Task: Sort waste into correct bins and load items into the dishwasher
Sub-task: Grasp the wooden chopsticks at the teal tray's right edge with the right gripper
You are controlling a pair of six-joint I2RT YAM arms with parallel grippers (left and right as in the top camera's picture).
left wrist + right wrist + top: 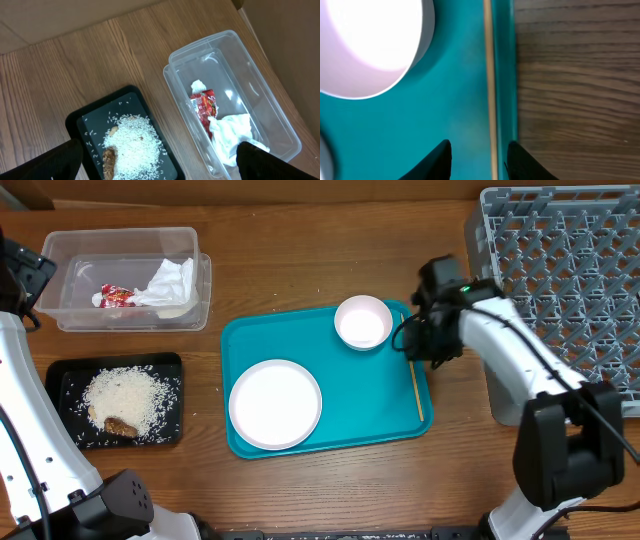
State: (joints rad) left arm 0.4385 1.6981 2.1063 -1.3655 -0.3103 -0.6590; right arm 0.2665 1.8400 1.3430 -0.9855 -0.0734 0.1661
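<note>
Right gripper [479, 156], part-open and empty, straddles the chopstick [490, 75], which lies near–far along the tray's [465, 100] right edge.

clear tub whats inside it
A crumpled white napkin and a red-and-white snack wrapper lie in the clear tub. Anything under the napkin is covered, so it cannot be seen.

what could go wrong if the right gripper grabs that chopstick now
The chopstick lies flat right beside the raised rim of the teal tray, so a finger of the right gripper may catch the rim and miss. Being thin, it may slip or pivot once pinched.
</note>
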